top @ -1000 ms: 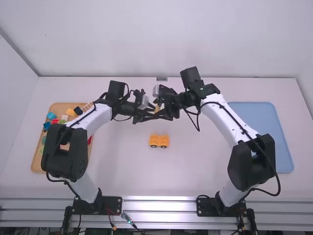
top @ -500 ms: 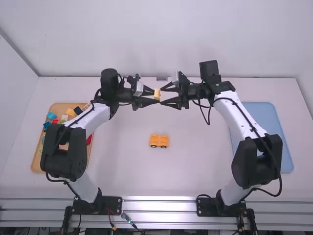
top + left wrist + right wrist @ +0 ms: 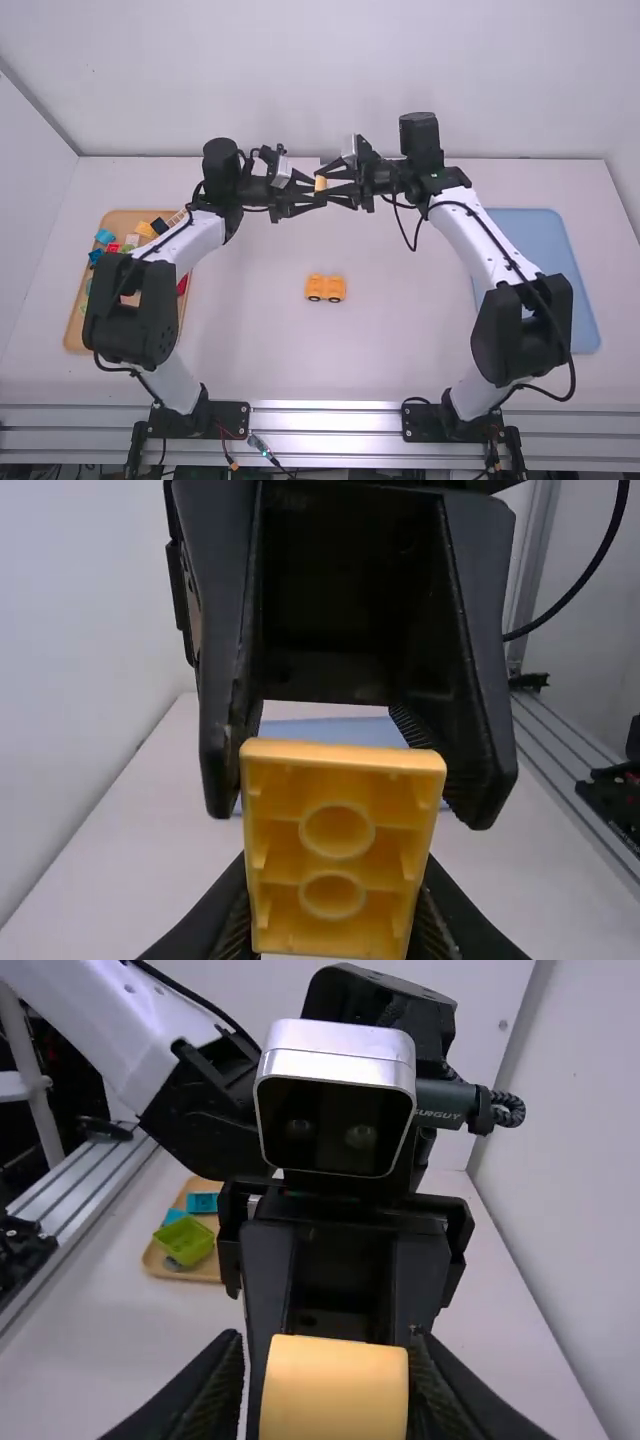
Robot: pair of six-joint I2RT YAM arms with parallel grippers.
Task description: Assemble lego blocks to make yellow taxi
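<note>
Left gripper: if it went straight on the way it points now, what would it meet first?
Most likely the right gripper, which faces it nearly head-on at the yellow block. Whether the two already touch, I can't tell.

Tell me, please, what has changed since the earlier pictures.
The right gripper drew off rightward, then came back in to the yellow block. The left gripper holds the block, which has moved up the high view. The wheeled yellow piece on the table stayed put.
</note>
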